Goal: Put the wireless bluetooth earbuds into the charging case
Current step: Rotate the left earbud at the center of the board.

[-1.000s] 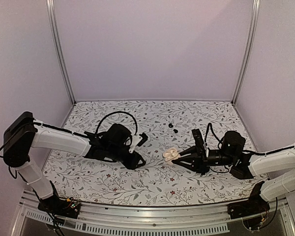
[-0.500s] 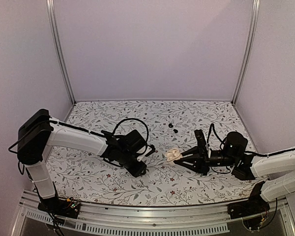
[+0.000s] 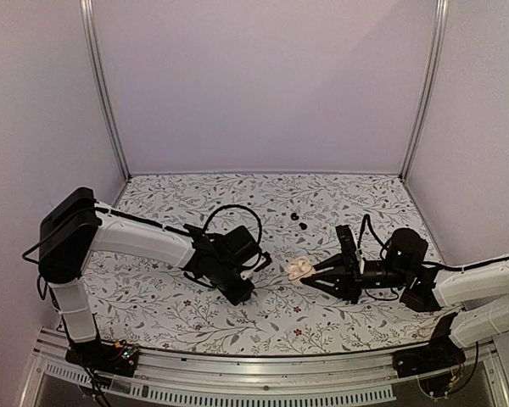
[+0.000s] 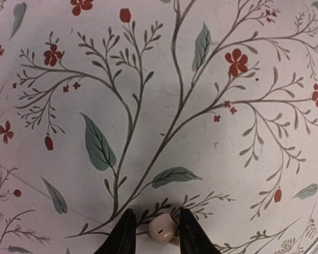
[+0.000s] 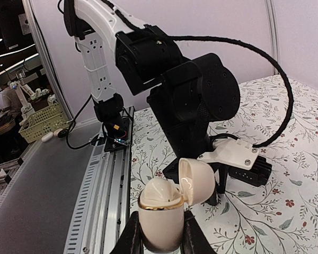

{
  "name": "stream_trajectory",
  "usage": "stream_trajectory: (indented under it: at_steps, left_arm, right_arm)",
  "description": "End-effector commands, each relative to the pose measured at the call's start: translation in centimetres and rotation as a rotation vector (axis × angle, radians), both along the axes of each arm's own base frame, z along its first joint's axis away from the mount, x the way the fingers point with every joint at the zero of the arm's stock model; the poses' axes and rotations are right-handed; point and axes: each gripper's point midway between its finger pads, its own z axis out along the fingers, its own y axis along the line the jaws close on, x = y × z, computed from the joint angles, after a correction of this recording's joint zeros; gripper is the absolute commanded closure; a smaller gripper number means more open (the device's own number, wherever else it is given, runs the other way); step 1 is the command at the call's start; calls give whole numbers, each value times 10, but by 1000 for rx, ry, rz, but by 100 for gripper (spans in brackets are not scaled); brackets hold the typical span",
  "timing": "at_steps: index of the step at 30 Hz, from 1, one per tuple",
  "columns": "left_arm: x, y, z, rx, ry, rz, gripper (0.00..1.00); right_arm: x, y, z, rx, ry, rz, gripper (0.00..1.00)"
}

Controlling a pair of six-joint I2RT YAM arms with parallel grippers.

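Note:
A tiny cream earbud [image 4: 161,228] lies on the floral cloth between the fingertips of my left gripper [image 4: 153,233]. It touches the right finger, and a narrow gap shows at the left finger [image 4: 124,235]. The left gripper [image 3: 243,292] points down at the table, left of centre. My right gripper [image 5: 160,235] is shut on the cream charging case [image 5: 160,214], held upright with its lid [image 5: 196,180] hinged open. A cream rounded shape sits inside the gold rim. Case [image 3: 299,269] and right gripper [image 3: 312,273] hover right of centre. Two tiny black rounded buds [image 3: 294,217] [image 3: 303,226] lie further back.
The left arm's black wrist and cable [image 5: 185,95] stand close to the left of the case. A metal rail [image 3: 263,373] runs along the table's near edge. Lilac walls with metal posts [image 3: 102,93] close in the back and sides.
My left arm has swung right and down toward the case, and its jaws have narrowed. The right arm with the case has shifted only slightly.

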Motion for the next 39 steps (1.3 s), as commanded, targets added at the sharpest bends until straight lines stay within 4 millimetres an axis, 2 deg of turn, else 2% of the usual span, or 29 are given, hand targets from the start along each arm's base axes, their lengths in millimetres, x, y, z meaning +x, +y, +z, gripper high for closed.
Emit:
stream_trajectory:
  at_steps: [1,5,12,23,26,34,39]
  left_arm:
    - [-4,-2,-4,29,1,-30,75]
    - [-4,-2,-3,27,-8,-33,81]
    - [-2,-2,4,3,-45,-44,86]
    - [9,-12,22,-17,-164,-199,90]
    - [8,-16,29,-28,-215,-290,89]
    - [-11,-24,39,-47,-270,-590,84]
    - [-23,-22,32,-26,-214,-710,86]
  right_arm:
    - [1,-4,3,9,-17,-16,100]
    - [1,-3,2,8,-16,-14,100]
    - [2,-3,3,8,-18,-16,100]
    - [3,-3,3,9,-17,-18,100]
    - [2,-3,2,7,-13,-16,100]
    - [2,-3,4,10,-13,-15,100]
    - [2,-2,6,12,-16,-12,100]
